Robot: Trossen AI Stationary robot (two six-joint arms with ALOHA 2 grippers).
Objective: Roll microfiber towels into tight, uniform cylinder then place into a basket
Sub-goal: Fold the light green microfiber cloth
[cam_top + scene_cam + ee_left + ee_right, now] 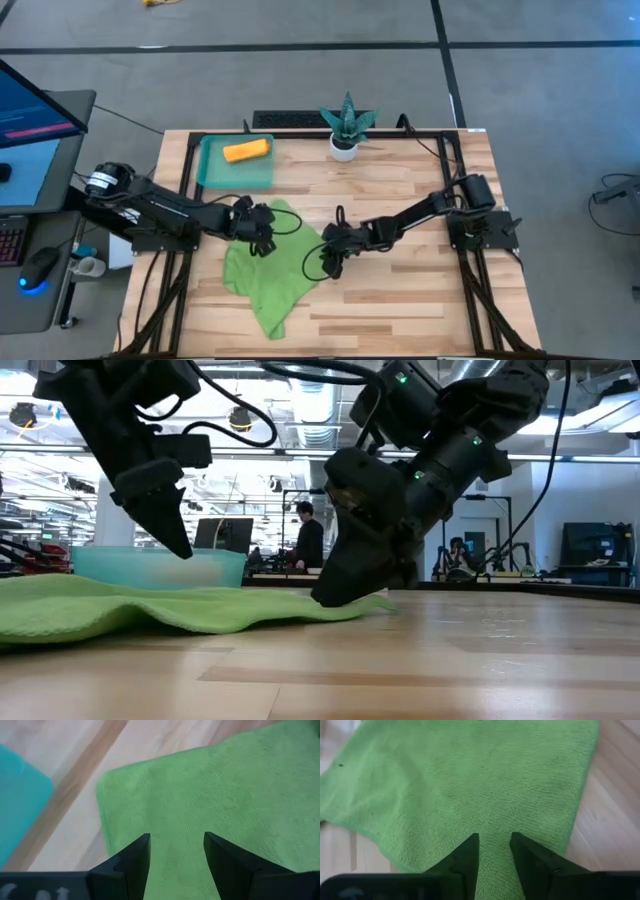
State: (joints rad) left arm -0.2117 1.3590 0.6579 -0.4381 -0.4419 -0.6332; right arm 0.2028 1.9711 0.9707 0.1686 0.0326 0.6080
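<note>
Bare plank tabletop fills the foreground of the low view, pale wood running level toward the arms. Beyond it the lime green towel lies spread and rumpled, not rolled, a little toward seven o'clock of the table's middle in the high view, one tongue of cloth trailing toward six o'clock.

At the towel's three o'clock edge the right gripper is down on the cloth; in the low view its dark body meets the towel's edge where the fabric thins onto the wood. From its wrist view the two dark fingers stand close together with a narrow strip of green cloth showing between them, low against the towel; whether they already pinch the fabric cannot be told.

At the towel's eleven o'clock corner the left gripper hangs above the cloth, its tip clear of the fabric in the low view. Its fingers are partly open with nothing between them but the towel seen below, near the cloth's rounded corner.

Farther back, at about eleven o'clock of the table, the teal basket sits flat with the orange towel lying inside it as a short roll. A small white pot with a spiky green plant stands at twelve o'clock, just beside the basket's right end. Behind the table, a person stands in the room.
</note>
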